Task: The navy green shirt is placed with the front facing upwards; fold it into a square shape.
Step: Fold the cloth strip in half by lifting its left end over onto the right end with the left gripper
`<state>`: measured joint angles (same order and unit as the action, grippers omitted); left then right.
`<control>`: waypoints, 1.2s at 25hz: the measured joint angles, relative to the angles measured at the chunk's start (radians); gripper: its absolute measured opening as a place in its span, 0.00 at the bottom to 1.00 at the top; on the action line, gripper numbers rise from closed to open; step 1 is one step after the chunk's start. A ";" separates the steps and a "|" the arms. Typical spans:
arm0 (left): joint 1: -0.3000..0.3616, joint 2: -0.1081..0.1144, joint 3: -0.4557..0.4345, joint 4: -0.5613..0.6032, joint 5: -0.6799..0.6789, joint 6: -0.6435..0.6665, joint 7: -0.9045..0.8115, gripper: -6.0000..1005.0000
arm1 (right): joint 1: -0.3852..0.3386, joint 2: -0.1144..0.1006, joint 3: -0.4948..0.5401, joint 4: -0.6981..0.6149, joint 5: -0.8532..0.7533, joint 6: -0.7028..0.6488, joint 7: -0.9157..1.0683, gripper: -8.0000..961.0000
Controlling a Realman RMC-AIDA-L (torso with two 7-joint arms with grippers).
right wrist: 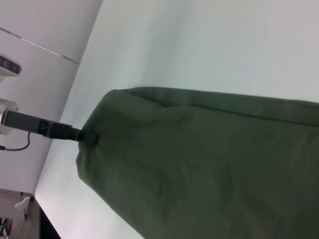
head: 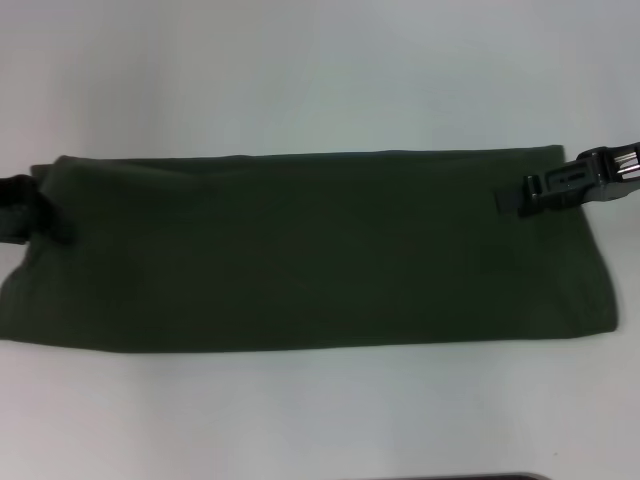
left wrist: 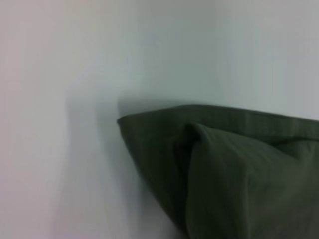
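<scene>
Head view first: the shirt point(head: 310, 250) is lying on the white table point(head: 300, 70) as a long band, already folded over, running across nearly the whole width and sitting about midway between the far and near edges. No lettering or label showing, just plain dark green cloth. The left gripper point(head: 45, 215) is at the shirt's left end, up near the far corner of the band, mostly cut off by the frame. It looks like it's touching the cloth, but I can't tell how its fingers stand. The right gripper point(head: 510, 197) comes in from the right end, also toward the far side, with its tip resting over the fabric. Looks pinched together on the cloth, though the dark-on-dark makes that a bit of a guess.

Left wrist view: only a corner of the shirt point(left wrist: 234, 174) against the table point(left wrist: 55, 124). The cloth is doubled, with a puffy fold bulging up behind the flat corner edge. No fingers visible here.

Right wrist view: the shirt point(right wrist: 209, 169) stretches away down the table point(right wrist: 209, 45), and at its far end the left gripper point(right wrist: 84, 137) pokes right into the fabric edge, near the table's side edge. Too small to read the fingers.
</scene>
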<state>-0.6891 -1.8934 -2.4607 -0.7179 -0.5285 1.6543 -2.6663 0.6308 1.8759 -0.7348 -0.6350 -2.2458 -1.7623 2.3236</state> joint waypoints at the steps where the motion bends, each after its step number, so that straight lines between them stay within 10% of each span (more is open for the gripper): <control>1: 0.009 0.022 -0.006 0.000 0.002 0.001 -0.007 0.09 | 0.000 -0.001 0.000 0.000 0.000 0.000 0.001 0.84; 8: 0.019 0.055 -0.015 -0.003 0.003 0.003 -0.029 0.08 | 0.001 -0.010 0.000 0.000 0.000 0.005 0.005 0.84; 20: -0.002 0.024 -0.017 -0.011 -0.024 0.090 -0.004 0.08 | 0.018 0.004 -0.010 0.008 0.002 0.002 0.008 0.84; 30: -0.007 0.039 -0.042 -0.017 -0.032 0.080 -0.003 0.08 | 0.175 0.154 -0.076 0.063 0.019 -0.030 -0.021 0.81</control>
<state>-0.6966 -1.8544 -2.5028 -0.7349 -0.5603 1.7346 -2.6689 0.8056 2.0297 -0.8106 -0.5721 -2.2271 -1.7923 2.3030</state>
